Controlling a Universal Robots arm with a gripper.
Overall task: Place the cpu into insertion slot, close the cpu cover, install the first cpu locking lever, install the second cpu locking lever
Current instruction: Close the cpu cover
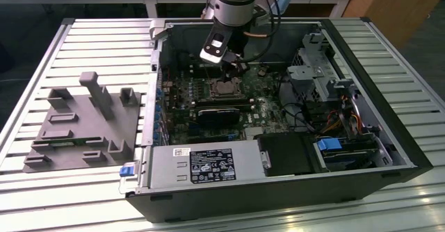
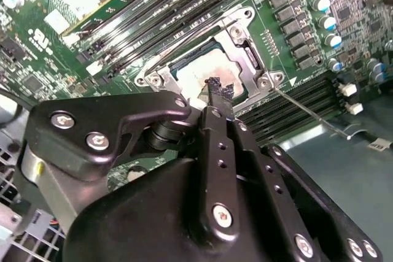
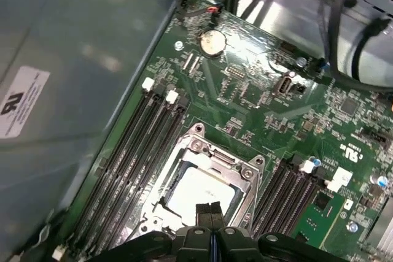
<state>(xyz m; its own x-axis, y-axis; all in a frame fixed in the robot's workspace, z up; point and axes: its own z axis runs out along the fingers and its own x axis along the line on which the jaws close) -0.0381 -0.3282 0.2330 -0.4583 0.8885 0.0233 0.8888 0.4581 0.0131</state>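
Gripper (image 3: 210, 211): pinched together, empty. Hangs just over cpu (image 3: 198, 189), framed by flat-lying cpu cover (image 3: 244, 179). Lies toward six o'clock from fingertips in exterior view; contact unclear.

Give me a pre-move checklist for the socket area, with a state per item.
1. cpu seated in the insertion slot: ok, its pale face lies flat in the socket.
2. cpu cover down: ok, the frame lies flat around the cpu in both wrist views.
3. Locking lever latched: cannot tell; a thin rod runs out from the socket's corner.
4. Gripper empty: ok, shut with nothing held.
5. Contact with the cpu: cannot tell; the gripper sits right over its face.
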